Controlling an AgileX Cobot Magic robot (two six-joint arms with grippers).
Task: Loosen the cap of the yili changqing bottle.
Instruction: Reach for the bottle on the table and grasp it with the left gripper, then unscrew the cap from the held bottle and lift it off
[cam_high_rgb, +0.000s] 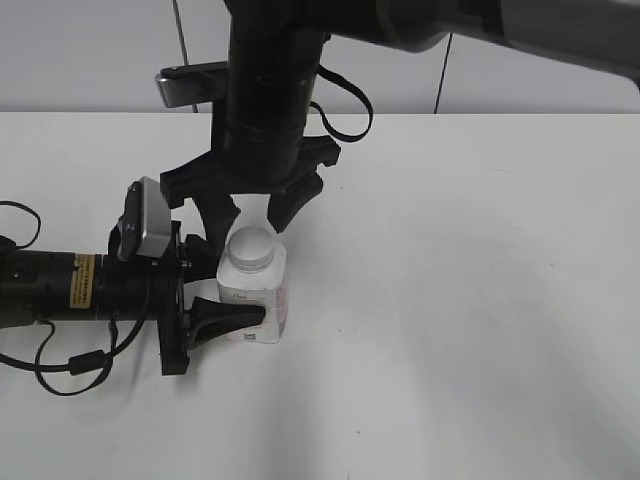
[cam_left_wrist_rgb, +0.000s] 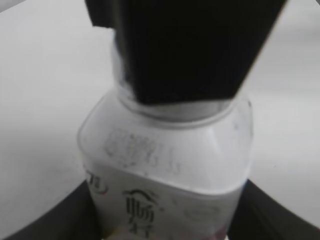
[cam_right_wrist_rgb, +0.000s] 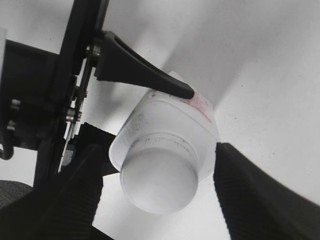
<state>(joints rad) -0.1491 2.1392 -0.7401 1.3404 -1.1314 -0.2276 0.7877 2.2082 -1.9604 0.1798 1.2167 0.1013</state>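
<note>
With the left end effector (cam_high_rgb: 235, 290) clamping the bottle (cam_high_rgb: 254, 300) at lower left, the right end effector (cam_high_rgb: 255, 212), wide above the cap (cam_high_rgb: 251, 246), could slip if it closes off-centre.

A plain white tabletop (cam_high_rgb: 470, 300) spreads across the exterior view, its far edge meeting a pale wall at 12 o'clock. Only the bottle (cam_high_rgb: 256, 300) stands directly on it, upright, left of centre toward 9 o'clock, white cap (cam_high_rgb: 252, 247) uppermost. Soft grey shadows fall on the surface around the bottle and out toward 3 o'clock
</note>
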